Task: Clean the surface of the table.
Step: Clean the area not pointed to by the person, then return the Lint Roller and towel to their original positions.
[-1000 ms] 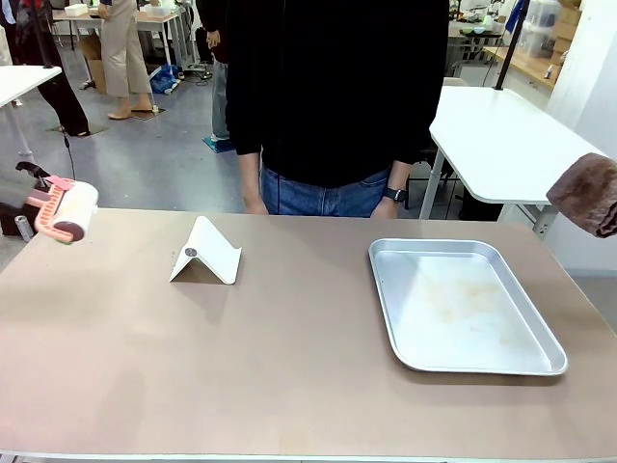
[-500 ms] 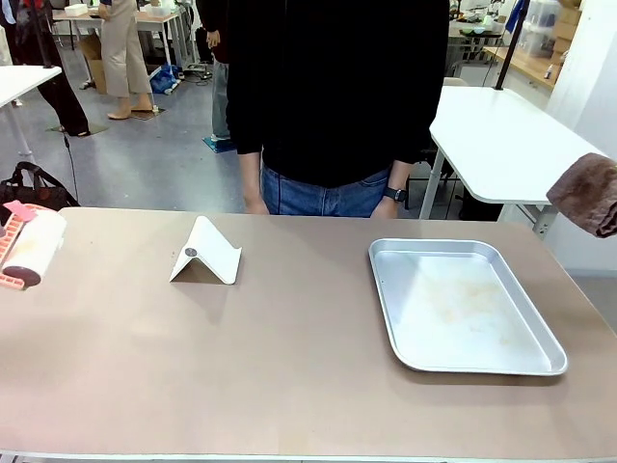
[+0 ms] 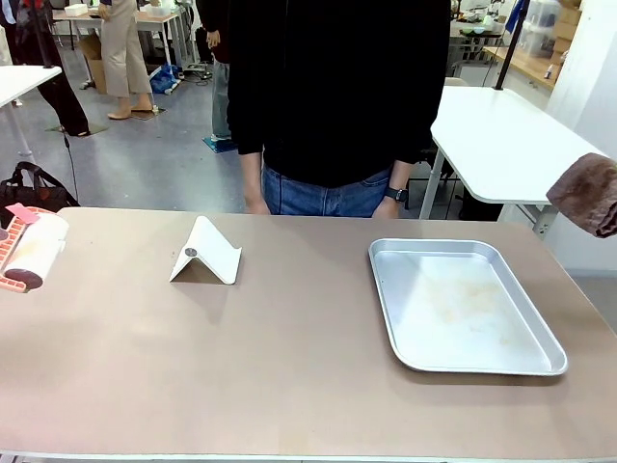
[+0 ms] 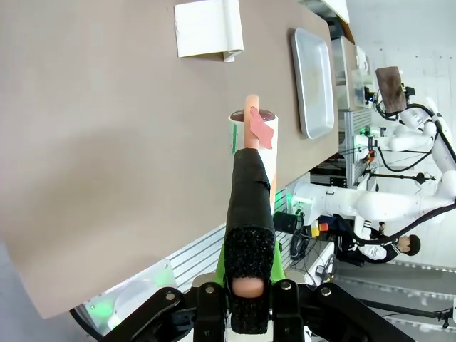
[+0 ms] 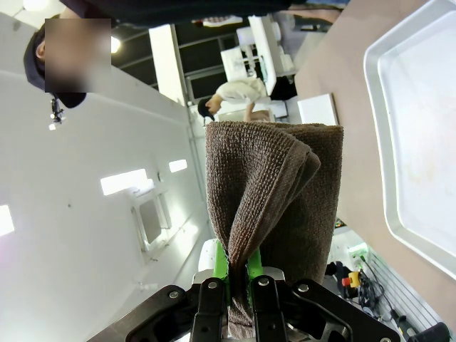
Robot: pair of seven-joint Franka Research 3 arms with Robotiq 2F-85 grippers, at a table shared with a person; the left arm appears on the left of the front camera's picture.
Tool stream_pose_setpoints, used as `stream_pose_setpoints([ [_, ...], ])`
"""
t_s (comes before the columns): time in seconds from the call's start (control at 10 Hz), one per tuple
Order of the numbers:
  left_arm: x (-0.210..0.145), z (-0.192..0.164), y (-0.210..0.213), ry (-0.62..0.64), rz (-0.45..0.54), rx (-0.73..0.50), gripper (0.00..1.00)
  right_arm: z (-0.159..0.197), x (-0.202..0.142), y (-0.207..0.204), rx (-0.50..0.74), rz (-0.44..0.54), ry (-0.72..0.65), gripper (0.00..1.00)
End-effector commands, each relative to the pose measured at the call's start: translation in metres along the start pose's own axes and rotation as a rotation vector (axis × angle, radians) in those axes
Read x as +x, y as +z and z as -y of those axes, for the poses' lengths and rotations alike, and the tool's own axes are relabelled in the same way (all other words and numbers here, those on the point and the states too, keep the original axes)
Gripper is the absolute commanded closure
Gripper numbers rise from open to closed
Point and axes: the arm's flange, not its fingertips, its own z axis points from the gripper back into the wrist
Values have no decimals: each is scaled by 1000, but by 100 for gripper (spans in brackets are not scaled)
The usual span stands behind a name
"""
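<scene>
1. Worktop (image 3: 289, 376): beige-brown, matte, spanning the front view. A person stands at its far edge. Judged rigid, heavy and flat. Offers nothing to grip, and is best worked by pressing a tool across it.
2. Tray (image 3: 463, 309): silver, empty, lying on the right half.
3. Towel (image 5: 271, 185): brown, soft, folded. Pinched by the right claw (image 5: 237, 281) and held aloft beyond the right edge.
4. Stand (image 3: 205, 253): white, folded, left of centre.
5. Lint roller (image 3: 29, 253): at the left edge, held clear of the surface. Left claw (image 4: 248, 288) clamped on its black foam handle.
</scene>
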Motion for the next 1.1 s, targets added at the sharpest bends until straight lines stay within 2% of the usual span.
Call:
stream_pose_setpoints([
  [0.0,2,2,4,6,9,-1,78,-5,-2,-1,3,-6,3,98],
  [1.0,2,2,4,6,9,-1,78,-5,-2,-1,3,-6,3,98],
])
